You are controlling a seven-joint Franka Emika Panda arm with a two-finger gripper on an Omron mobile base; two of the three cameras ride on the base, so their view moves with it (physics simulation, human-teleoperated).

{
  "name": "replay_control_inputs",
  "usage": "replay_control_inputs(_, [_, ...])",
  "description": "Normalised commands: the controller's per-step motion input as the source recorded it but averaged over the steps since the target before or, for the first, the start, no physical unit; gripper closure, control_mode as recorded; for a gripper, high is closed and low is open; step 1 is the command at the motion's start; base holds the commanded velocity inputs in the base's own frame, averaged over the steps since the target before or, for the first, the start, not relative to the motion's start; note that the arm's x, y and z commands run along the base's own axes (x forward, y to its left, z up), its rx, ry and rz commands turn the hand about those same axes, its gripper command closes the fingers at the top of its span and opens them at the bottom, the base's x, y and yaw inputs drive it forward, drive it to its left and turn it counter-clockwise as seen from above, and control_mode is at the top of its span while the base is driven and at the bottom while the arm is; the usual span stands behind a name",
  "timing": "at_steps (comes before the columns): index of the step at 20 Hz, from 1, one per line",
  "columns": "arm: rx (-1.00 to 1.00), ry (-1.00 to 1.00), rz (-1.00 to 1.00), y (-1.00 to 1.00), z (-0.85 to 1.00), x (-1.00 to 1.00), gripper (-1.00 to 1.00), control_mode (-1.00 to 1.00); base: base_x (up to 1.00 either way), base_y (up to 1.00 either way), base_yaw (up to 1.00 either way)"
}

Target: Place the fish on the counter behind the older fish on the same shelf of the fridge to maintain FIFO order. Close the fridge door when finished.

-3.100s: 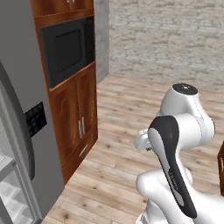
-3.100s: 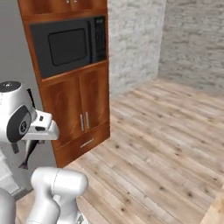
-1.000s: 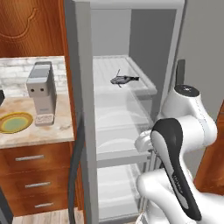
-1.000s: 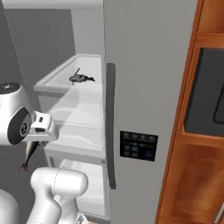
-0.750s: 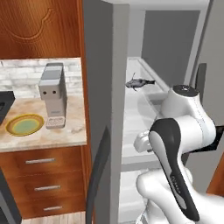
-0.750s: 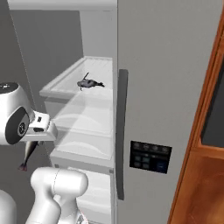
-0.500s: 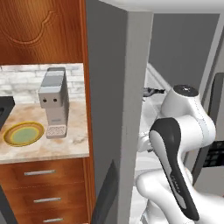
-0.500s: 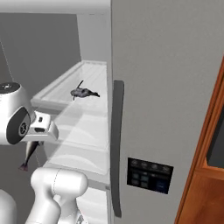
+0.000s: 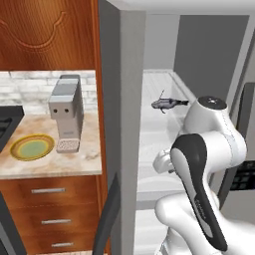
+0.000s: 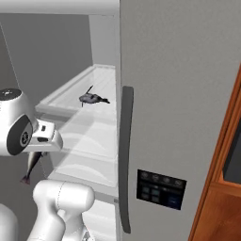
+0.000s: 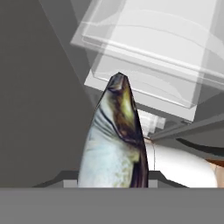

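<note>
Gripper (image 11: 114, 186) clenched on the fish (image 11: 114, 144), hanging low; older fish (image 10: 92, 99) sits above on the fridge (image 10: 188, 94) shelf; lifting carelessly could knock it or snag the shelf edge.

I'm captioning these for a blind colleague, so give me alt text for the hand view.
A silver-grey fish with a dark back, held in the shut gripper, points up at the pale shelves and clear drawer of the open fridge.
</note>
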Motion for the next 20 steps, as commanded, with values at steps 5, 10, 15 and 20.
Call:
replay_control_inputs(5, [0.00,-0.19,0.15,-0.03,0.51,0.63,1.00,-1.00,0.10,0.00,0.04])
replay_control_inputs(10, [-0.03,-0.29,0.14,-0.08,0.91,0.61,1.00,-1.00,0.00,0.00,0.00])
replay_control_inputs(15, [-0.08,-0.25,0.02,-0.11,0.66,0.38,1.00,-1.00,0.00,0.00,0.00])
replay_control_inputs(20, [-0.03,-0.06,0.00,-0.16,0.10,0.35,1.00,-1.00,0.00,0.00,0.00])
